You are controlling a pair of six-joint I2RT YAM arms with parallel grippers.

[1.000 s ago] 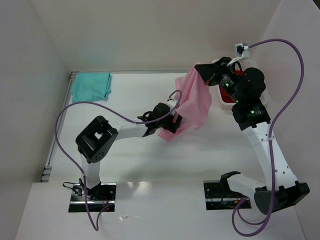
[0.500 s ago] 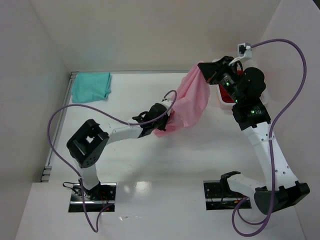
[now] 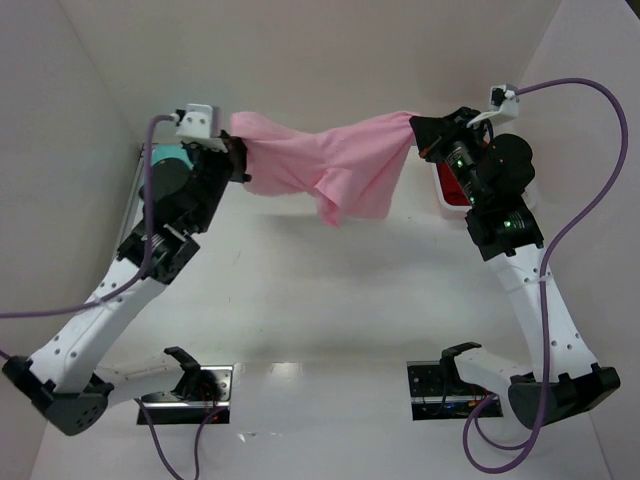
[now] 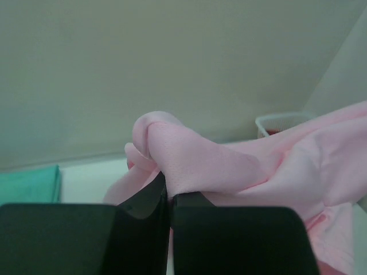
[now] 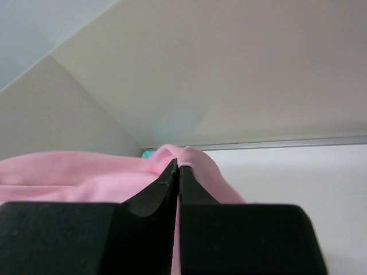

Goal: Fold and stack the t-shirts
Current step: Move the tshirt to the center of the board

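The pink t-shirt point(image 3: 330, 165) hangs stretched in the air between both arms, above the back of the table, its middle sagging down. My left gripper point(image 3: 238, 160) is shut on its left end point(image 4: 172, 152). My right gripper point(image 3: 418, 130) is shut on its right end point(image 5: 189, 157). The teal t-shirt point(image 3: 165, 165) lies at the back left corner, mostly hidden behind the left arm; a strip of the teal t-shirt point(image 4: 28, 184) shows in the left wrist view. The red t-shirt point(image 3: 455, 190) lies in a white bin at the back right, partly behind the right arm.
The white bin point(image 4: 281, 121) stands against the right wall. White walls close the table on the left, back and right. A metal rail point(image 3: 130, 200) runs along the left edge. Purple cables loop off both arms.
The left gripper closed on the low part of the pink shirt, then rose and swung to the back left, pulling the shirt out wide. The right gripper held its end nearly still.
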